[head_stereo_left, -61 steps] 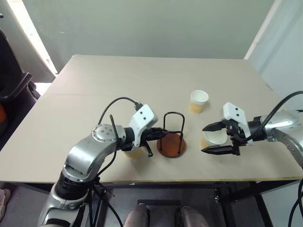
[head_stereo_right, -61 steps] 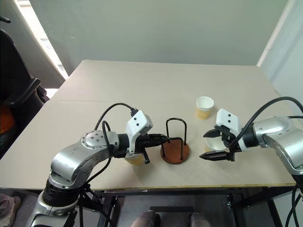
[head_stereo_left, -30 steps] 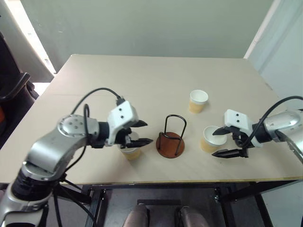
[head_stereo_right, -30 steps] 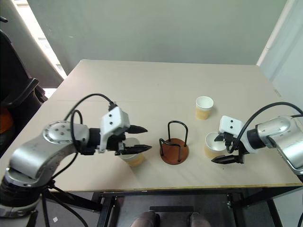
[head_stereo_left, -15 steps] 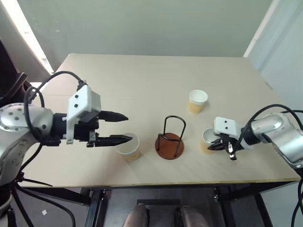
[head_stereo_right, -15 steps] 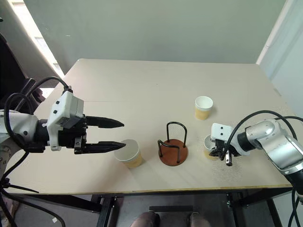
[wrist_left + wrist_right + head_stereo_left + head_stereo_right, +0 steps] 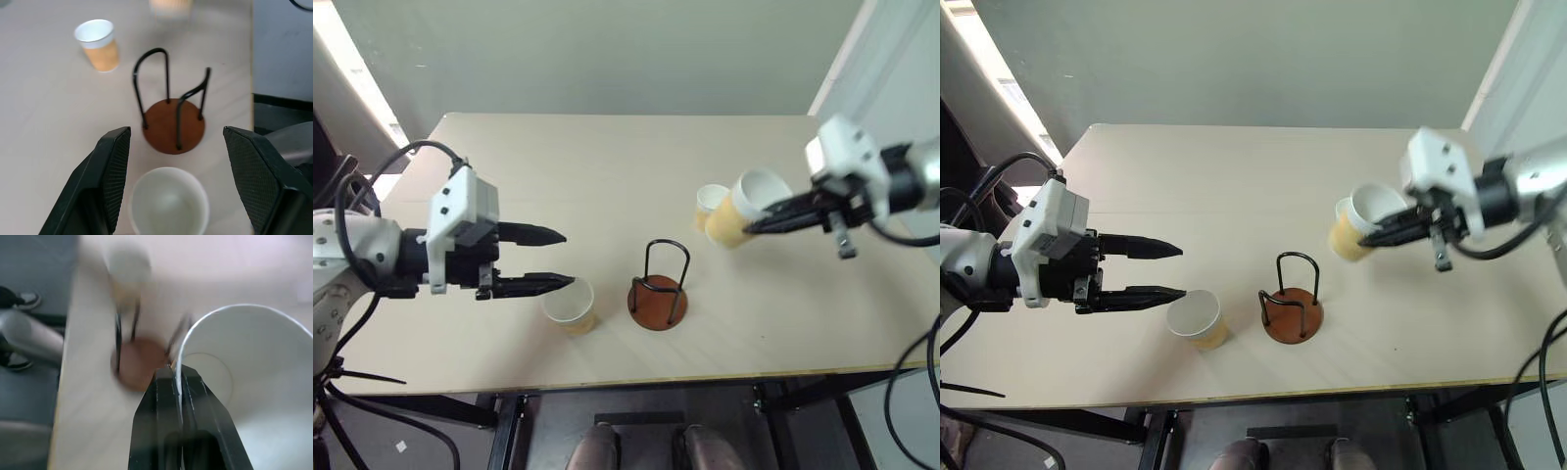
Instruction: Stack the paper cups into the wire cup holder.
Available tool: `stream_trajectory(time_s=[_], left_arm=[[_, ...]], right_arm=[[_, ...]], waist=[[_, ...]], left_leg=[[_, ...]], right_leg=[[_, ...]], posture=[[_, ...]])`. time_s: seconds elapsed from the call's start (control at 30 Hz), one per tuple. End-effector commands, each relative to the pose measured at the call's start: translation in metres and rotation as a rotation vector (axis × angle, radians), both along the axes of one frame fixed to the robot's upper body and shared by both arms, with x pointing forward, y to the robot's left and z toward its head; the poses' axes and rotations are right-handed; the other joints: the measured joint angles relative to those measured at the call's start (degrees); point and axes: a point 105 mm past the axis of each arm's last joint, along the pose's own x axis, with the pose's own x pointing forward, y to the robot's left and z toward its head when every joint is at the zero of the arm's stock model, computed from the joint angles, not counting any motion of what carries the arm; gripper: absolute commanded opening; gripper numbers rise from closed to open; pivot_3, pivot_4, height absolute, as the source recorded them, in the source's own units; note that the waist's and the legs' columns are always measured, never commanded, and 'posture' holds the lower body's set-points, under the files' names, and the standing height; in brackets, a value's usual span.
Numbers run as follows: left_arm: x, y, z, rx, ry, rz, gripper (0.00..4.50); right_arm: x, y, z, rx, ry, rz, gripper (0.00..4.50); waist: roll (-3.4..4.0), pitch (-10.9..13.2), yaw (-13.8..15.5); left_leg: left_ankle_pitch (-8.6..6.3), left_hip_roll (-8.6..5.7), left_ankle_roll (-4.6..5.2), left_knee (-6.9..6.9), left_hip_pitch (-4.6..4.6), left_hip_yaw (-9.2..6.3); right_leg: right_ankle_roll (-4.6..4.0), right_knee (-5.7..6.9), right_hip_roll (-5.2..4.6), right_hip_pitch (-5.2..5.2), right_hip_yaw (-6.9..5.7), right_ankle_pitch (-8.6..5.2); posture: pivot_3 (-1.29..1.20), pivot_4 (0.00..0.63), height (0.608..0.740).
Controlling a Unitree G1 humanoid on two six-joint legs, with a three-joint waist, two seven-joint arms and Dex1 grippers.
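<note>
Now lifted off the pale wooden desk [image 7: 607, 166] by the right hand [image 7: 1381, 232], pinched shut on its rim, tan tapered paper cup [image 7: 744, 207] rides tilted to the right of the empty dark wire cup holder on its reddish-brown disc [image 7: 658, 289], ready for loading, while left hand [image 7: 556, 258] hangs open beside another tan paper cup [image 7: 570, 305].

Soft daylight from the left; right wrist view motion-blurred.

Three paper cups are showing: one [image 7: 570, 305] is standing at about 9 o'clock from the wire cup holder [image 7: 658, 286], one [image 7: 710, 203] is sitting at about 1 o'clock from it, and one [image 7: 744, 209] is hanging tilted in the air just beside that second cup. One wire cup holder is standing on one table [image 7: 607, 166].
</note>
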Motion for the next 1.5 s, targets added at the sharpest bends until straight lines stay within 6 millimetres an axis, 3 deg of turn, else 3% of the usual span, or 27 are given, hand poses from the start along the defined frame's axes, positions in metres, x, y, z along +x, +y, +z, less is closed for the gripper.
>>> stream_trajectory(time_s=[0.03, 0.1, 0.33, 0.87, 1.0, 1.1, 1.23, 1.4, 1.5], left_arm=[[0.003, 0.001, 0.001, 0.023, -0.034, 0.018, 3.24], [0.004, 0.001, 0.0, 0.023, -0.035, 0.018, 3.24], [0.003, 0.008, -0.007, 0.052, -0.032, 0.09, 3.24], [-0.007, 0.007, -0.004, 0.057, -0.041, 0.122, 3.24], [-0.006, 0.006, -0.005, 0.057, -0.045, 0.118, 3.24], [-0.005, 0.005, -0.005, 0.056, -0.049, 0.117, 3.24], [-0.005, 0.005, -0.005, 0.058, -0.05, 0.117, 3.24], [-0.003, 0.004, -0.005, 0.056, -0.052, 0.112, 3.24], [0.004, 0.004, -0.002, 0.048, -0.08, 0.136, 3.24]], right_arm=[[-0.005, 0.02, 0.004, -0.022, 0.002, 0.166, 0.03], [-0.003, 0.027, 0.004, -0.033, -0.001, 0.206, 0.03], [0.015, 0.04, -0.032, -0.114, 0.018, 0.234, 0.03], [0.006, 0.057, -0.037, -0.097, 0.027, 0.343, 0.03], [0.012, 0.062, -0.044, -0.12, 0.018, 0.327, 0.03], [0.022, 0.063, -0.054, -0.146, 0.004, 0.286, 0.64], [0.024, 0.061, -0.057, -0.165, -0.01, 0.276, 2.0], [0.029, 0.058, -0.036, -0.102, -0.035, 0.251, 3.72], [0.063, 0.049, -0.019, -0.042, -0.106, 0.089, 3.72]], waist=[[0.05, 0.0, -0.1], [0.11, 0.1, -0.1], [0.12, 0.1, -0.1], [0.14, 0.1, -0.2], [0.14, 0.1, -0.2], [0.14, 0.1, -0.2], [0.14, 0.1, -0.2], [0.14, 0.1, -0.2], [0.14, 0.1, -0.2]], left_leg=[[-0.03, 0.05, -0.05, 0.03, 0.01, -0.02], [-0.02, 0.05, -0.06, -0.01, -0.1, -0.02], [0.01, 0.17, -0.13, -0.15, -0.15, -0.04], [0.12, 0.29, -0.48, -0.43, -0.08, -0.03], [0.22, 0.32, -0.55, -0.46, -0.04, -0.03], [0.3, 0.36, -0.57, -0.51, 0.0, -0.03], [0.35, 0.38, -0.57, -0.51, -0.01, -0.03], [0.37, 0.38, -0.6, -0.55, -0.01, -0.03], [0.38, 0.38, -0.63, -0.54, -0.01, -0.03]], right_leg=[[-0.04, 0.01, 0.06, -0.02, 0.0, -0.01], [-0.09, 0.07, 0.07, -0.21, 0.0, 0.02], [0.12, 0.11, 0.09, -0.3, -0.09, 0.14], [-0.23, 0.23, 0.15, -0.38, -0.17, 0.19], [-0.43, 0.26, 0.18, -0.38, -0.16, 0.21], [-0.63, 0.27, 0.21, -0.39, -0.17, 0.2], [-0.68, 0.32, 0.21, -0.42, -0.17, 0.24], [-0.68, 0.32, 0.21, -0.44, -0.18, 0.24], [-0.69, 0.36, 0.21, -0.47, -0.16, 0.25]], posture=[[0.0, 0.15, 0.74], [0.0, 0.15, 0.74], [0.0, 0.15, 0.74], [0.0, 0.15, 0.74], [0.0, 0.15, 0.74], [0.0, 0.15, 0.74], [0.0, 0.15, 0.74], [0.0, 0.15, 0.74], [0.0, 0.15, 0.74]])
